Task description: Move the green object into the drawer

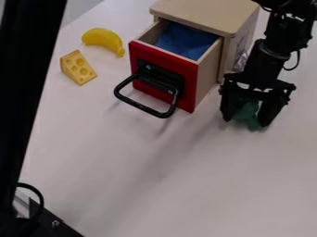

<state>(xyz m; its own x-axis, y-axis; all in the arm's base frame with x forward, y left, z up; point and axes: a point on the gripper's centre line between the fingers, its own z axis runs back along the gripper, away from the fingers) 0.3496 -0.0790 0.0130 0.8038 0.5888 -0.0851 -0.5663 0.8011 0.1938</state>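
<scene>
Green object (pixel 250 116), right side of frame, at tip of black gripper (pixel 248 123); can't tell if gripper is clamped on it or loose. Probably light, soft, squashy, not fragile. Best hold: thick middle. Open drawer (pixel 156 54) upper center.

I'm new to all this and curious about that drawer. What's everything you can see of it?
The drawer stands open in its pale cabinet. Its front is red, its sides look like light wood, and a black bar handle juts from a black mount. Something blue, perhaps cloth, lies inside. The gripper isn't touching the drawer.
</scene>
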